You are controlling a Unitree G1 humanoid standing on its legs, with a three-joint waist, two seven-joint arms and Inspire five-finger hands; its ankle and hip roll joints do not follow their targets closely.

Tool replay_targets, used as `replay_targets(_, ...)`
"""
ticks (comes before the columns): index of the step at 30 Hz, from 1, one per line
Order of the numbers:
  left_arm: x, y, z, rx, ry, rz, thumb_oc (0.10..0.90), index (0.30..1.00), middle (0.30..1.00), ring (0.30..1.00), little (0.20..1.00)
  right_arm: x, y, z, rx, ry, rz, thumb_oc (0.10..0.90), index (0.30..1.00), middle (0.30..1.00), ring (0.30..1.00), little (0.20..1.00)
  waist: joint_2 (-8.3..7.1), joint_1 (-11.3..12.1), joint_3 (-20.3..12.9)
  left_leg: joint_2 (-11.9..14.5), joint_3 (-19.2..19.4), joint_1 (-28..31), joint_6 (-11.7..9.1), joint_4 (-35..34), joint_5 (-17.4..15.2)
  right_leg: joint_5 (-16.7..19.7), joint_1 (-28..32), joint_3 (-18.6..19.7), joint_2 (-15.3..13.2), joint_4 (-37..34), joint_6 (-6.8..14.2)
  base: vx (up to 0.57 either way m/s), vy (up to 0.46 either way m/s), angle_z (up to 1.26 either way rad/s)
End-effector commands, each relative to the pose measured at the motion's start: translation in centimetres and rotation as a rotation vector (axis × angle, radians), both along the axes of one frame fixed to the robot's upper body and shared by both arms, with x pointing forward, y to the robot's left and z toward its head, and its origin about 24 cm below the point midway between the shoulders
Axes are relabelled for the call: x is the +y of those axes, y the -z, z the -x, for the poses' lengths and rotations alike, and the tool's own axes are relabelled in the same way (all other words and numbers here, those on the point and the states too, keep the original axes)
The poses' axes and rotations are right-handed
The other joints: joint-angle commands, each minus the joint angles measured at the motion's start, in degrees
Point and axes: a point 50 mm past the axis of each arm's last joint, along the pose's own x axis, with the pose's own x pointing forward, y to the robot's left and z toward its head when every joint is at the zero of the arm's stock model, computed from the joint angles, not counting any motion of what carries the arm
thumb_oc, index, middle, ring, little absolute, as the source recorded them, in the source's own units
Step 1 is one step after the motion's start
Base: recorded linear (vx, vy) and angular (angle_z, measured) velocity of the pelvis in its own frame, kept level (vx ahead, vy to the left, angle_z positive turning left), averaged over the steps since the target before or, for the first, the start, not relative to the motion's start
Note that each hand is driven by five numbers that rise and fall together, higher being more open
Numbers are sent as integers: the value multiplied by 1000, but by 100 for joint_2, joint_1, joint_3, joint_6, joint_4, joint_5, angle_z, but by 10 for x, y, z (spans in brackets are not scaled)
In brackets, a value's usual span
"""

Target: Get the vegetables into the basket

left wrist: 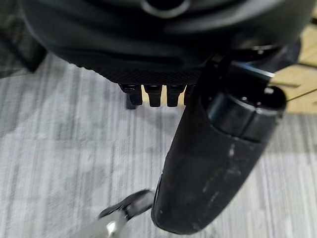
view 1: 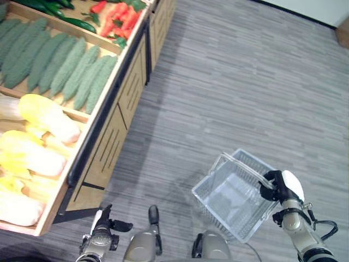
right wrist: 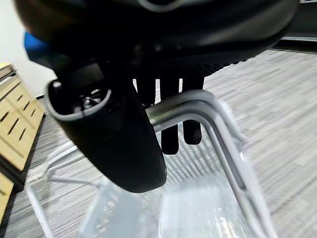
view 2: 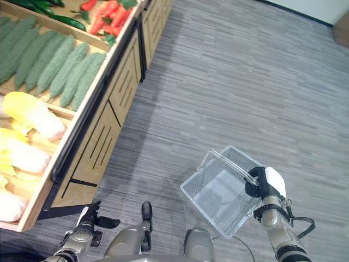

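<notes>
- Carrying the clear plastic basket by its handle, right hand curled round it at 4 o'clock; basket empty, so loading not started.
- Left hand at 7 o'clock, fingers relaxed, holding nothing, free to pick.
- Bitter gourds, cabbages, red peppers in the wooden stand at 10 o'clock.
- Open floor rightward; stand edge near left hand.

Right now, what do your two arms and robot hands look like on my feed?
Both arms are silver-grey with rounded metal segments. The right robot hand is dark, with a white cover on its back and black fingers. The left robot hand is also dark, with a pale strip along its wrist. Up close its black thumb looks smooth, rounded and lightly scuffed.
</notes>
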Motion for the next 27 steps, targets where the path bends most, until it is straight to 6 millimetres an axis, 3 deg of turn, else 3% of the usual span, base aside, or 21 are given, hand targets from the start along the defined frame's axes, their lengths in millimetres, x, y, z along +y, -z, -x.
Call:
replay_targets(1, 5, 2, 12, -5, -50, -4, 900, 1000, 1000, 1000, 1000, -33, -59, -26, -242, 52, 115, 400, 300, 300, 300, 300, 117, -76, -38, 576, -331, -213, -815, 391, -235, 1279, 340, -184, 238, -1815, 47, 191, -32, 31)
replay_targets(3, 4, 2, 12, -9, -57, -3, 900, 1000, 1000, 1000, 1000, -33, -61, -29, -253, 55, 118, 400, 300, 300, 300, 300, 120, -135, 27, 538, -480, -124, -855, 445, -328, 1272, 243, -77, 227, -2312, 70, 215, -84, 55)
replay_targets(6, 7, 3, 13, -6, -93, -5, 900, 1000, 1000, 1000, 1000, -35, -61, -28, -254, 59, 123, 400, 300, 300, 300, 300, 164, -251, 77, 517, -843, 70, -988, 543, -552, 1432, -33, 387, 127, -3263, 177, 309, -168, 81)
replay_targets(9, 9, 5, 19, 19, -101, -13, 900, 1000, 1000, 1000, 1000, -40, -57, -20, -238, 86, 119, 400, 300, 300, 300, 300, 119, -315, 72, 446, -1250, 226, -1082, 711, -803, 1664, -102, 588, -8, -3592, 302, 380, -257, 103)
replay_targets(14, 12, 8, 28, 41, -128, -15, 900, 1000, 1000, 1000, 1000, -44, -53, -16, -217, 96, 117, 400, 300, 300, 300, 300, 62, -304, 19, 458, -1399, 310, -1174, 773, -927, 1612, 84, 394, 43, -3641, 288, 201, -221, 90)
replay_targets(15, 14, 9, 37, 46, -181, -4, 900, 1000, 1000, 1000, 1000, -44, -53, -16, -210, 88, 110, 400, 300, 300, 300, 300, 60, -247, -53, 607, -1477, 390, -1285, 877, -883, 1524, 182, 231, 197, -3564, 201, 287, -390, 25)
replay_targets(16, 15, 12, 44, 65, -219, 4, 900, 1000, 1000, 1000, 1000, -43, -52, -16, -203, 75, 110, 400, 300, 300, 300, 300, 93, -228, -86, 727, -1559, 394, -1371, 905, -746, 1438, 253, 151, 292, -3545, 121, 396, -681, 45)
replay_targets(17, 10, 15, 48, 78, -214, 11, 900, 1000, 1000, 1000, 1000, -48, -55, -14, -217, 87, 120, 400, 300, 300, 300, 300, 120, -209, -111, 945, -1600, 220, -1559, 1007, -395, 1290, 367, -147, 415, -3550, -4, 200, -441, 67)
replay_targets(18, 10, 15, 48, 78, -214, 11, 900, 1000, 1000, 1000, 1000, -48, -55, -14, -217, 87, 120, 400, 300, 300, 300, 300, 121, -212, -112, 946, -1603, 217, -1559, 1009, -396, 1290, 367, -150, 415, -3551, -5, 159, -401, 78)
replay_targets(19, 7, 15, 46, 82, -196, 12, 900, 1000, 1000, 1000, 1000, -50, -56, -14, -221, 90, 123, 400, 300, 300, 300, 300, 130, -237, -122, 1027, -1388, 120, -1560, 1156, -310, 1243, 440, -271, 408, -3583, -41, 96, -258, 78)
replay_targets(21, -1, 15, 38, 62, -174, 26, 900, 1000, 1000, 1000, 1000, -55, -56, -7, -231, 134, 127, 400, 300, 300, 300, 300, 188, -349, -61, 1504, 85, -233, -1538, 1525, 39, 1048, 810, -802, 463, -3794, -172, 107, -379, 88)
replay_targets(23, -4, 15, 34, 65, -143, 17, 900, 1000, 1000, 1000, 1000, -58, -50, 1, -226, 173, 113, 400, 300, 300, 300, 300, 274, -419, -53, 1701, 674, -276, -1595, 1376, 219, 963, 960, -1041, 539, -3902, -203, 52, -195, 94)
replay_targets(24, -4, 15, 34, 65, -143, 17, 900, 1000, 1000, 1000, 1000, -58, -50, 1, -226, 173, 114, 400, 300, 300, 300, 300, 275, -419, -52, 1700, 674, -271, -1596, 1368, 223, 965, 963, -1043, 539, -3906, -203, 111, -99, 107)
replay_targets(25, -6, 15, 32, 73, -109, 6, 900, 1000, 1000, 1000, 1000, -59, -47, 6, -224, 193, 103, 400, 300, 300, 300, 300, 368, -486, -96, 1686, 952, -272, -1672, 1096, 129, 851, 1072, -1172, 590, -3995, -137, 89, -48, 94)
replay_targets(27, -6, 15, 30, 73, -105, -9, 900, 1000, 1000, 1000, 1000, -58, -44, 8, -227, 208, 97, 400, 300, 300, 300, 300, 411, -519, -141, 1612, 1127, -264, -1687, 625, 272, 855, 1106, -1344, 544, -4029, -101, 86, -6, 61)
